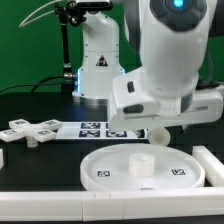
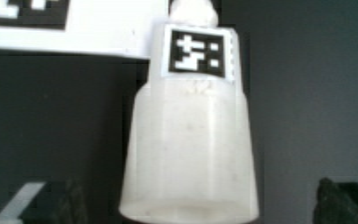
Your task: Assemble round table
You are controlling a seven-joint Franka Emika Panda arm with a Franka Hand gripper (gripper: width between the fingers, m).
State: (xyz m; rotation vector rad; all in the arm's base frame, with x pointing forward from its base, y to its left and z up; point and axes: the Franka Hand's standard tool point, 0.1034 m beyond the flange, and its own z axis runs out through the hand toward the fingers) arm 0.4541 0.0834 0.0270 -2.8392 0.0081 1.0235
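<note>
The round disc (image 1: pixel 140 172) lies flat on the table at the front, with a small raised hub (image 1: pixel 141 160) at its middle. The cross-shaped piece (image 1: pixel 35 131) lies at the exterior view's left. In the wrist view the cylinder post (image 2: pixel 190 140) lies on the dark table, with its tagged end (image 2: pixel 197 52) and thin tip pointing away. My gripper (image 2: pixel 190 205) is open. Its fingers (image 2: pixel 34 202) stand wide on either side of the post's near end and do not touch it. In the exterior view the gripper (image 1: pixel 160 134) hangs low just behind the disc and hides all but the post's round end.
The marker board (image 1: pixel 98 128) lies behind the disc; its corner shows in the wrist view (image 2: pixel 60 30) beside the post's far end. A white rail (image 1: pixel 40 203) runs along the front and another rail (image 1: pixel 210 165) stands at the exterior view's right. The arm's base (image 1: pixel 98 65) stands behind.
</note>
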